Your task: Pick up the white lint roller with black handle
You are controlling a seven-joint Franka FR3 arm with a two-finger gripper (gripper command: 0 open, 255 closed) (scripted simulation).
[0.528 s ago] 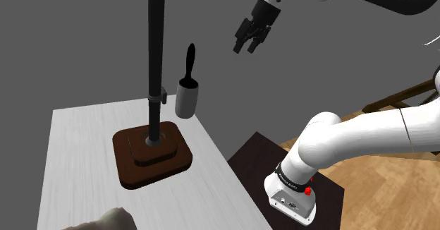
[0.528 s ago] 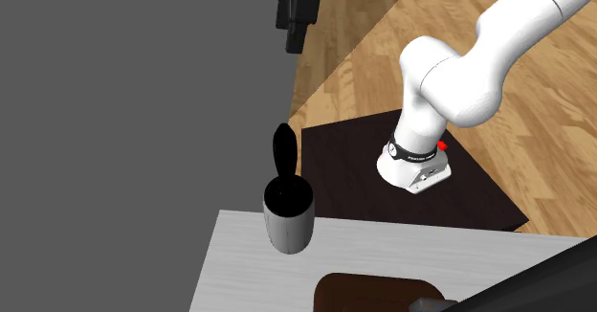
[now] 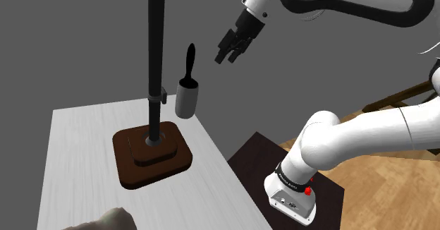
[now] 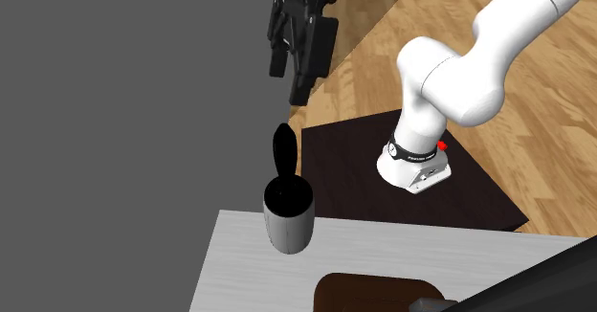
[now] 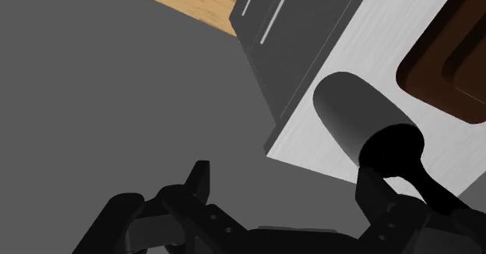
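The all-black two-finger claw [image 3: 227,56] has come lower and toward the shoulder view's left since half a second ago, and in the second exterior view it [image 4: 289,82] now reaches further down into the frame than before. Its fingers stand well apart, holding nothing.

The lint roller [image 3: 187,94], a pale grey-white cylinder with a slim black handle, stands below the claw at the near corner of the pale wood-grain table [image 3: 77,144], apart from both fingers. Its long axis is upright: the cylinder sits low and the handle points straight up toward the claw.

In the wrist view the roller [image 5: 350,112] lies ahead of the claw [image 5: 284,174], nearer one finger than the other. Its black handle runs back toward that finger and blends with it, so I cannot tell whether they overlap only by sight.

The second exterior view looks down on the roller [image 4: 287,214] and shows its black top end, which the shoulder view also shows. The shoulder view best shows the tall black pole [image 3: 155,38] beyond the roller from the claw, rising from a dark brown square base [image 3: 151,154]; the pole's top is cut off. The other views catch only an edge of that base [image 4: 373,296], and the second exterior view also part of the pole. A pale rounded shape [image 3: 99,221] at the bottom of the shoulder view is cut off and hard to make out.
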